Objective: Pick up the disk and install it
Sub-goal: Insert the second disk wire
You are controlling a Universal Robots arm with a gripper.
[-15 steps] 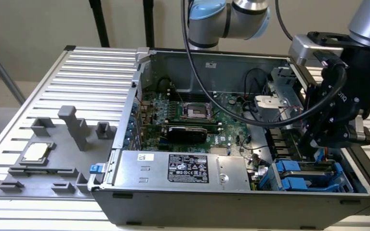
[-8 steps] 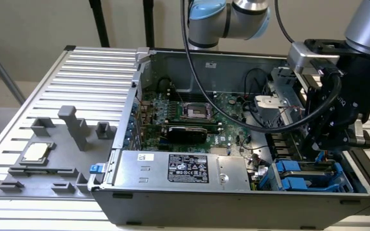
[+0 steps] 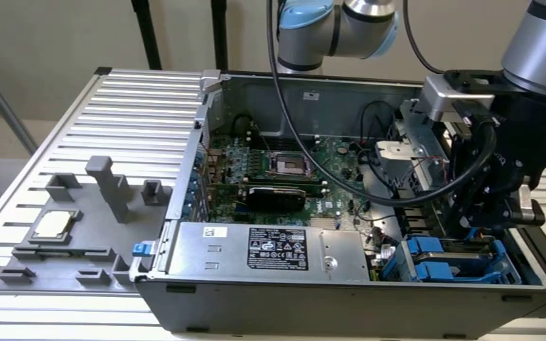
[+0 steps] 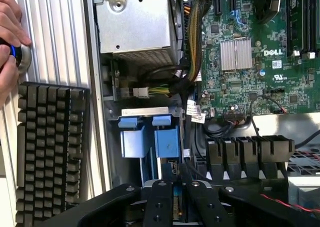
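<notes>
The disk stands on edge in the drive bay at the corner of the open computer case, its blue carrier rails showing on the exterior view's right. My gripper hangs straight over it. The black fingers are drawn close together on a thin blue and gold edge of the disk. In the exterior view the gripper reaches down into the bay from above, and its body hides the top of the disk.
The case holds a silver power supply, the motherboard and cable bundles beside the bay. A grey fixture with a CPU chip lies on the slatted table. A keyboard and a person's hand are beside the case.
</notes>
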